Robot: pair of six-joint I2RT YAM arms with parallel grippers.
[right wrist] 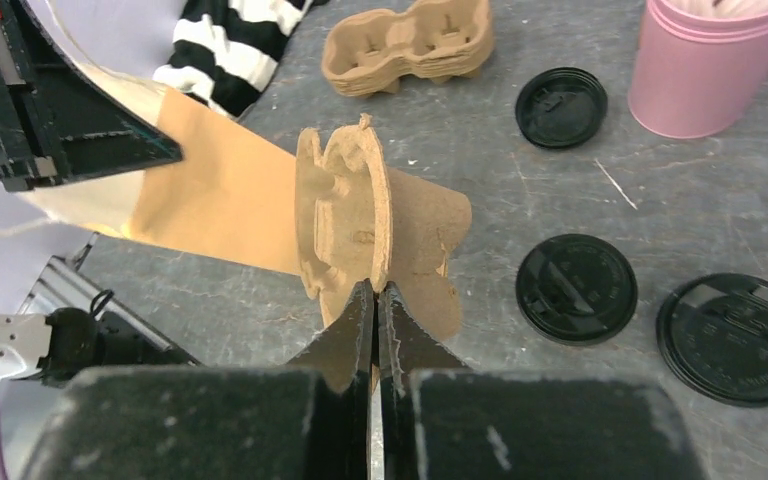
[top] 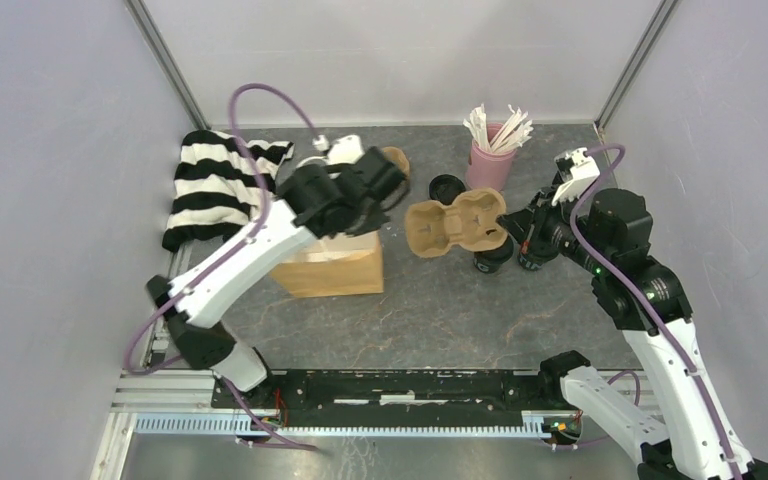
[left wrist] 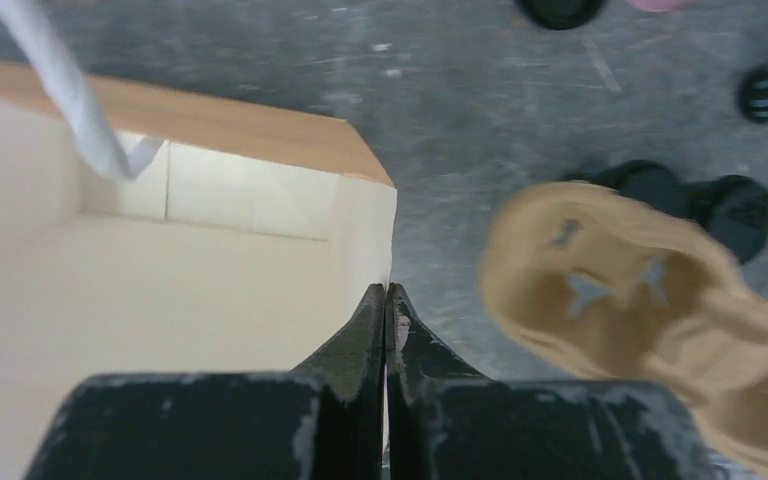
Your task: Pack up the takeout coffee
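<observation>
Two black lidded takeout coffee cups (right wrist: 577, 289) (right wrist: 735, 325) stand on the table, seen from above in the right wrist view. In the top view one cup (top: 493, 258) shows just under the brown pulp carrier tray (top: 457, 225). My right gripper (right wrist: 374, 288) is shut on the rim of this tray (right wrist: 345, 215) and holds it on edge above the table. To its left, my left gripper (left wrist: 387, 292) is shut on the right wall of the open brown paper bag (left wrist: 190, 290). From above, that gripper (top: 397, 190) sits at the bag's (top: 328, 262) far right corner.
A loose black lid (right wrist: 561, 107) lies near the pink cup of white sticks (top: 490, 165). A stack of spare pulp trays (right wrist: 408, 45) sits behind the bag. A black-and-white striped cloth (top: 215, 185) lies at the back left. Grey walls close in three sides.
</observation>
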